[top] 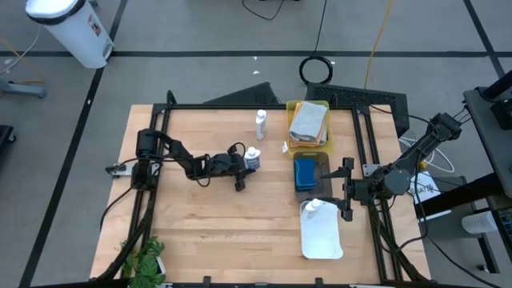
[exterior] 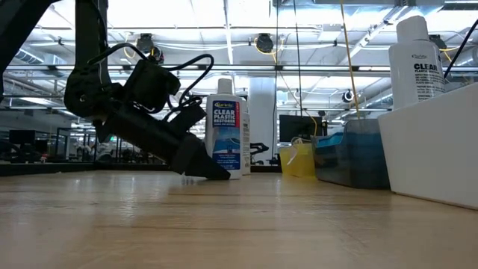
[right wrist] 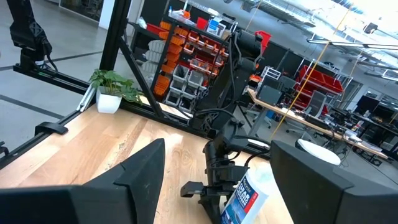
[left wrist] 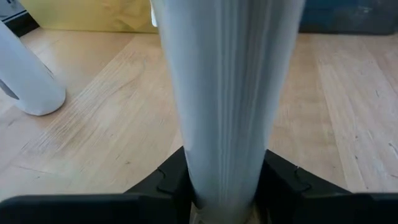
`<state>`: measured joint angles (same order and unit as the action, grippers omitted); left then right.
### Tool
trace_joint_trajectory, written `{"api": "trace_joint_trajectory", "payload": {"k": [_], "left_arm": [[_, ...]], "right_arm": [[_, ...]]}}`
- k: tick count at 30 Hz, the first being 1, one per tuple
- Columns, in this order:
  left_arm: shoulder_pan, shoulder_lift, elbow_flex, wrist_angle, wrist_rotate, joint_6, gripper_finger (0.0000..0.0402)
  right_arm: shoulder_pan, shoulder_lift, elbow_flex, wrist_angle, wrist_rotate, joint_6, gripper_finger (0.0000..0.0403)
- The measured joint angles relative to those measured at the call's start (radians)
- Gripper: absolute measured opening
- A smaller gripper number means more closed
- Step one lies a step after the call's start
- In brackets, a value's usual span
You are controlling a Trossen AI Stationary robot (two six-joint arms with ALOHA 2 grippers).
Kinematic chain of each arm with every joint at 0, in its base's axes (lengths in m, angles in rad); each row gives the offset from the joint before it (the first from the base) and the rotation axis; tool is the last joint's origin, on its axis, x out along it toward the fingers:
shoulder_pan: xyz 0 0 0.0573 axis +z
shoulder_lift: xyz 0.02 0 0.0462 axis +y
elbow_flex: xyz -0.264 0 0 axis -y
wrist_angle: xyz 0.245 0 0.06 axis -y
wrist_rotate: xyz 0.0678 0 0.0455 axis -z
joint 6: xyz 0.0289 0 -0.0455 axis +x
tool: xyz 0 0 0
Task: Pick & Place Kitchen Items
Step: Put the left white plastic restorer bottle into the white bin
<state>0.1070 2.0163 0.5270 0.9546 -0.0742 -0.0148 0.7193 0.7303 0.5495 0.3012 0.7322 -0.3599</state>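
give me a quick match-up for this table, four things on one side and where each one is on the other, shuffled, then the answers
Things:
1. grey folded towel
2. blue sponges
3. bottle at the table's back
4. bottle mid-table

Places:
A. between the left gripper's fingers
B. on the yellow tray
C. standing alone on the bare wood
D. on the dark grey tray

Pairs: 1-B, 2-D, 3-C, 4-A
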Motion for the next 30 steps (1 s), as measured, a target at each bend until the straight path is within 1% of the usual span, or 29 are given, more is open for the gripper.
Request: {"api": "trace_joint_trajectory", "payload": {"k": [4,10,16,24,30], "left_arm": [[0.0,0.0,0.0,0.0,0.0,0.0,0.0139],[0.0,0.0,0.0,0.0,-0.001,-0.001,0.0128],[0.0,0.0,0.0,0.0,-0.001,-0.001,0.0137],[0.0,0.0,0.0,0.0,-0.002,-0.001,0.013],[0.0,0.0,0.0,0.0,-0.002,-0.001,0.0138]], "right_arm": [[0.0,0.0,0.0,0.0,0.0,0.0,0.0256],[0.0,0.0,0.0,0.0,0.0,0.0,0.0256],[0.0,0.0,0.0,0.0,0.0,0.0,0.0256],[0.0,0.0,0.0,0.0,0.0,0.0,0.0256],[0.0,0.0,0.0,0.0,0.0,0.0,0.0256]]}}
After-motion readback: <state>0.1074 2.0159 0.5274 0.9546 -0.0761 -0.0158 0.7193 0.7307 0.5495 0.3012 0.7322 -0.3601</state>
